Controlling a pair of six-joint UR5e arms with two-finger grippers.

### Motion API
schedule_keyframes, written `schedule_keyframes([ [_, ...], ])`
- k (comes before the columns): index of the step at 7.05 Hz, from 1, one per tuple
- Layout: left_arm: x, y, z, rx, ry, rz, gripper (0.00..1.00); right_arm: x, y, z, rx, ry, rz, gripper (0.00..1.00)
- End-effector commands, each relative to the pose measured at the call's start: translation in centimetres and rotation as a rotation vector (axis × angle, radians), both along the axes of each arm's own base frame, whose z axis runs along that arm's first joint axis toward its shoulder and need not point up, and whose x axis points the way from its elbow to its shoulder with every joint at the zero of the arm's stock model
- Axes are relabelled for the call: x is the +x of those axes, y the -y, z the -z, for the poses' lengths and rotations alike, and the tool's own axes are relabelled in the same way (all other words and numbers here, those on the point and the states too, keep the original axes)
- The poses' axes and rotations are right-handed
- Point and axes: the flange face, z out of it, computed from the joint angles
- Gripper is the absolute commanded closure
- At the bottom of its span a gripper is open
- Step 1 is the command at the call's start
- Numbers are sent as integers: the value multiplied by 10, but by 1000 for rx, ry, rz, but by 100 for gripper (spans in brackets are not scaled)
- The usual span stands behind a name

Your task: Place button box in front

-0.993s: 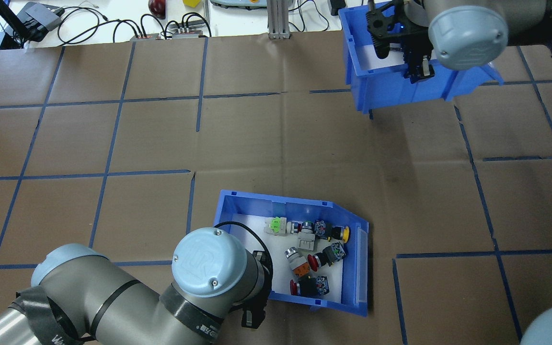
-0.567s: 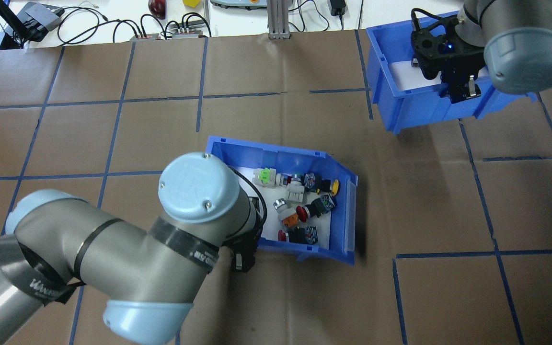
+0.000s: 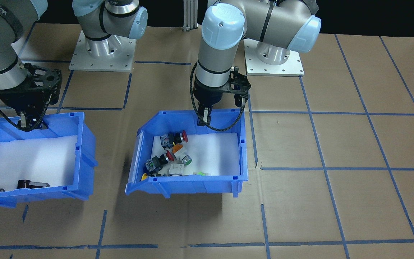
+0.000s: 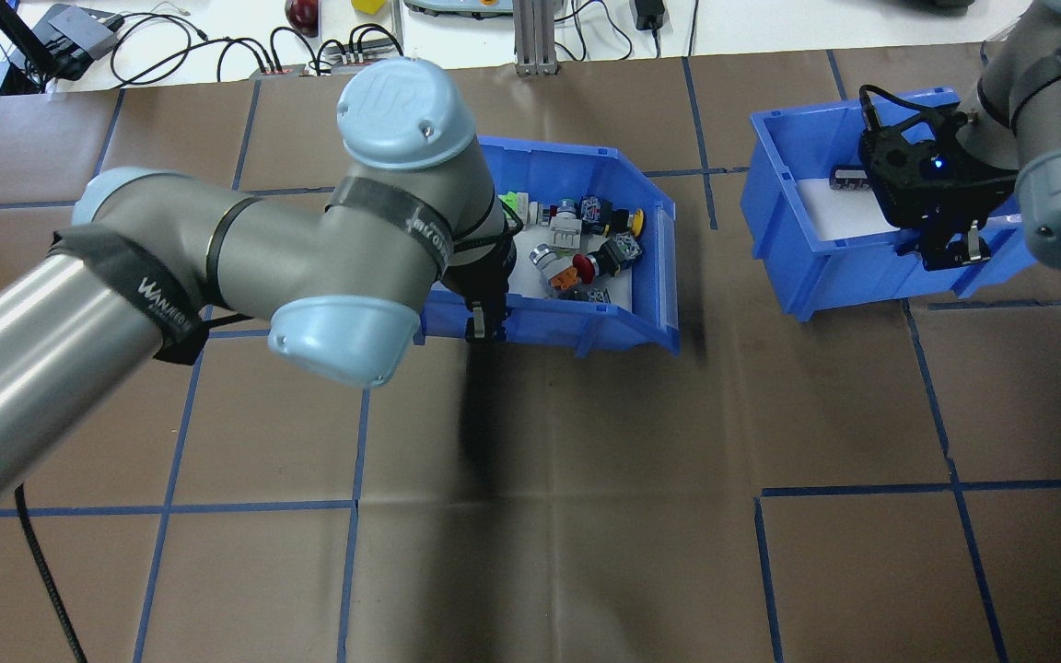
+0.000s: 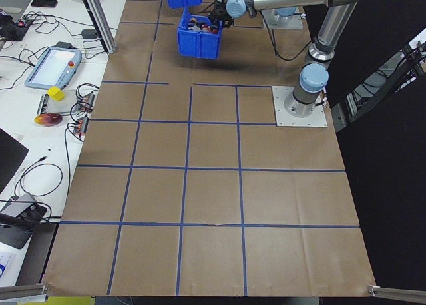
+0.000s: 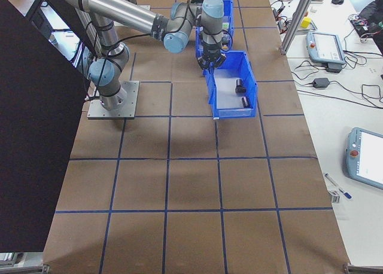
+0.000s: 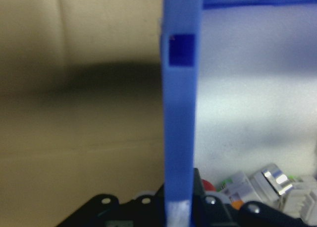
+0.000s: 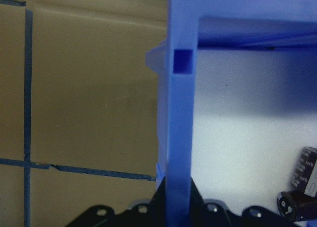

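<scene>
A: What could go wrong?

B: The button box (image 4: pixel 586 318), held by 1 wall only, could be tipped and its switches (image 4: pixel 586 244) spilled if it is lowered unevenly.

A: And the grips?

B: That wall is clamped between the left gripper (image 4: pixel 480 324) fingers. The second bin (image 4: pixel 825 267) wall is pinched by the right gripper (image 4: pixel 950 250).

a second blue bin (image 4: pixel 825 267) is held above the brown paper table cover (image 4: pixel 586 479), which blue tape lines (image 4: pixel 862 490) are dividing into squares. dark cylinders (image 6: pixel 240 86) are lying on its white foam. along the far edge, black cables (image 4: pixel 217 51), a yellow block (image 4: pixel 367 5) and tablets (image 6: pixel 325 45) are resting on a white bench (image 6: pixel 359 106).
</scene>
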Motion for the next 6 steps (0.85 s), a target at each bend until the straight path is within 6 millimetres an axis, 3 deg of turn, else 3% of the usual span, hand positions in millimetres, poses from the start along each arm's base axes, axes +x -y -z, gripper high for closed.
schedule_keyframes([
  [1,4,61,11,20,-68,-54,100,0,-17,8,-13,-4,14,89],
  [2,4,69,28,45,-65,-90,100,1,-26,8,-16,-6,20,89],
  [6,2,111,59,54,-96,-111,99,5,-42,15,-7,1,83,89],
])
